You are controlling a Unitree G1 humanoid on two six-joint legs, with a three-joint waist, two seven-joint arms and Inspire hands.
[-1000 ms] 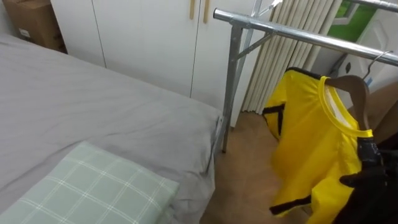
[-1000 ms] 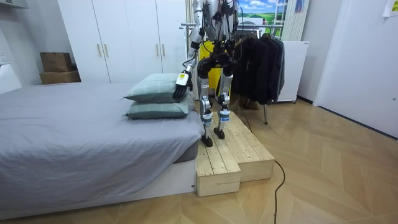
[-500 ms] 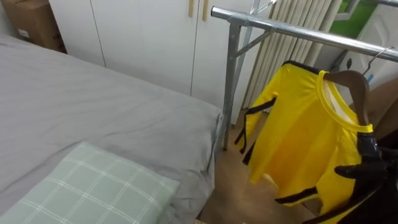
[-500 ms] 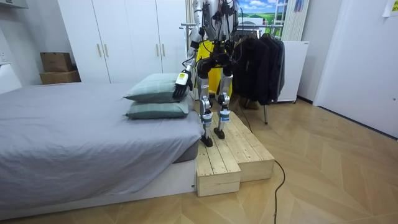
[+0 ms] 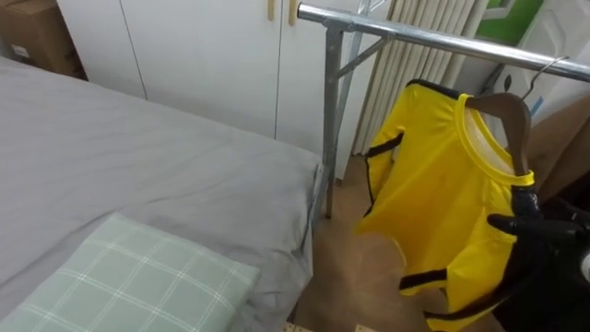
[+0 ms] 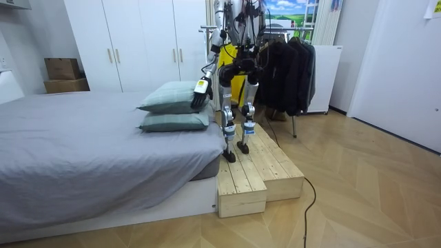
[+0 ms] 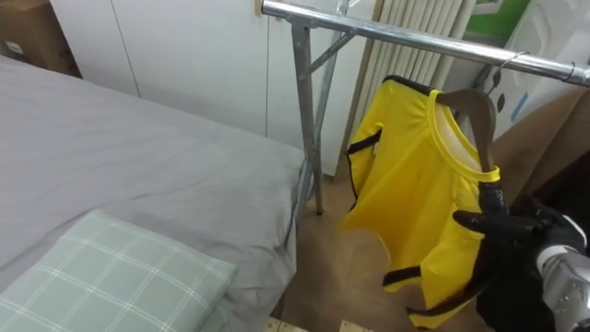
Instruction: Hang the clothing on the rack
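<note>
A yellow shirt [image 5: 442,194] with black trim hangs on a wooden hanger [image 5: 505,111]. The hanger's wire hook [image 5: 544,69] reaches up to the metal clothes rail [image 5: 415,37]; I cannot tell whether it rests on the rail. My right hand [image 5: 539,231] is black and comes in from the lower right. It is open at the hanger's lower end by the shirt's shoulder [image 7: 493,175]. In the room view I stand on a wooden platform [image 6: 258,165] facing the rack, and my left hand [image 6: 200,96] hangs idle over the pillows with relaxed fingers.
The grey bed [image 5: 138,157] with a checked green pillow [image 5: 129,286] lies to my left. White wardrobe doors [image 5: 203,55] and a cardboard box [image 5: 32,32] stand behind it. The rack's upright post [image 5: 330,129] is at the bed's corner. Dark clothes [image 6: 286,65] hang further along the rail.
The shirt's free side swung out to the left and still hangs spread out. The whole picture shifted a little, so the camera moved. My left hand stayed where it was.
</note>
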